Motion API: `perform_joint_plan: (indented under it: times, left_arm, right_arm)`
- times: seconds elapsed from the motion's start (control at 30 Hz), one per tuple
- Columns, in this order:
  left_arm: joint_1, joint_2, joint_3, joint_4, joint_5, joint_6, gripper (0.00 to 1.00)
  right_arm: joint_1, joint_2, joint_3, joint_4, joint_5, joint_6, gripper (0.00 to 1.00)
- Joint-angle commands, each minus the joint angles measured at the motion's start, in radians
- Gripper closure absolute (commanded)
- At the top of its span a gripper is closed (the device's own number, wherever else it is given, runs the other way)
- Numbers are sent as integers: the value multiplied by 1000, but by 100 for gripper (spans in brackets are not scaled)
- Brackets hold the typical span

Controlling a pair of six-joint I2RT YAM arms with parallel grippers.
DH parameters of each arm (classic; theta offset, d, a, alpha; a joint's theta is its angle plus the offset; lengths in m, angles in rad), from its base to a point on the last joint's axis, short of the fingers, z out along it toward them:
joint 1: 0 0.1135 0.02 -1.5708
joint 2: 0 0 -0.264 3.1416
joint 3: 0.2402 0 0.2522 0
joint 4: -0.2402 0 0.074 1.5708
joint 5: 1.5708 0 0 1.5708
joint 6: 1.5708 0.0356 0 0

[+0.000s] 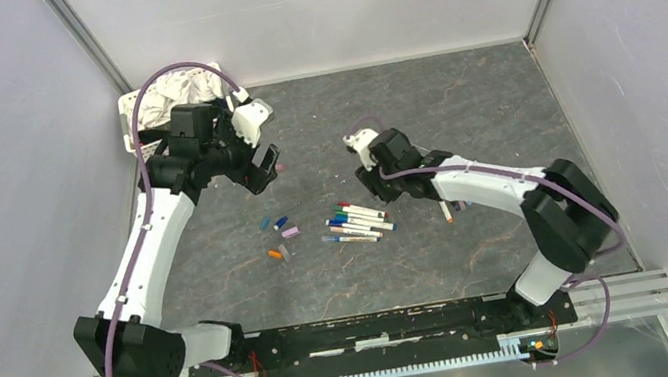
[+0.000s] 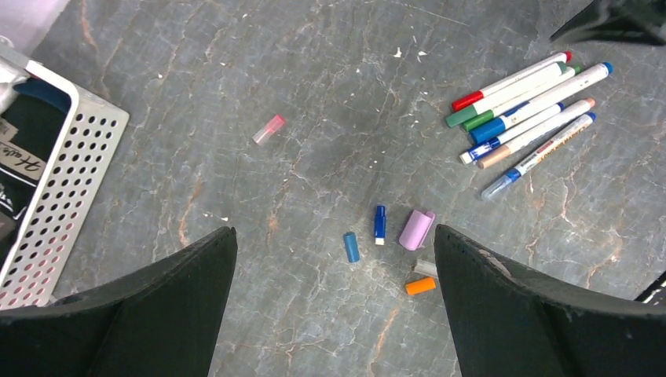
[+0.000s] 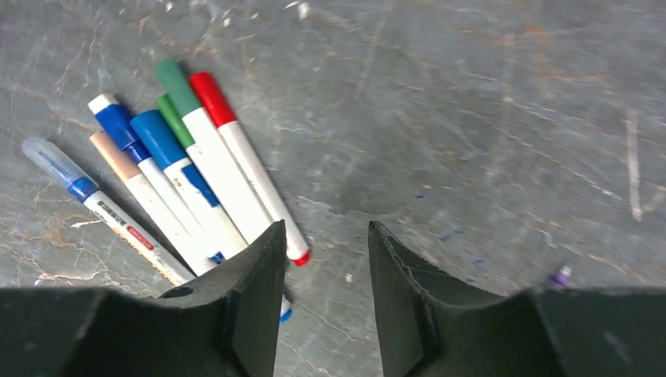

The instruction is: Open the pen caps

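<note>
Pens (image 3: 228, 188) lie capped just left of the half-open, empty right gripper (image 3: 323, 236), pen caps (image 3: 157, 135) pointing away; the wide-open, empty left gripper (image 2: 334, 236) hangs farther off.

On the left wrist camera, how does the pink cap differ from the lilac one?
The pink cap is slimmer; the lilac cap is clearly wider. The pink cap lies alone, while the lilac cap sits right beside a dark blue cap. Both lie on their sides, loose on the table.
</note>
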Motion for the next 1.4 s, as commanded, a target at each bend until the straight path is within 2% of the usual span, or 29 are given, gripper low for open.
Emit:
perform_joint_plan:
  times: [0.0, 0.4, 0.67, 1.0, 1.17, 1.37]
  left_arm:
    - [1, 3, 14, -19, 70, -54, 0]
    - [1, -10, -29, -24, 104, -51, 0]
    - [1, -14, -65, -17, 97, -46, 0]
    - [1, -35, -69, -22, 76, -30, 0]
    - [1, -50, -72, -40, 63, -19, 0]
    - [2, -82, -95, -48, 54, -6, 0]
  right_arm:
    - [57, 101, 75, 33, -29, -59, 54]
    - [99, 248, 125, 53, -25, -97, 65]
    - [96, 216, 133, 33, -37, -137, 71]
    - [13, 149, 138, 50, -172, -96, 71]
    - [13, 195, 182, 18, -123, -91, 65]
    - [14, 251, 170, 26, -106, -82, 66]
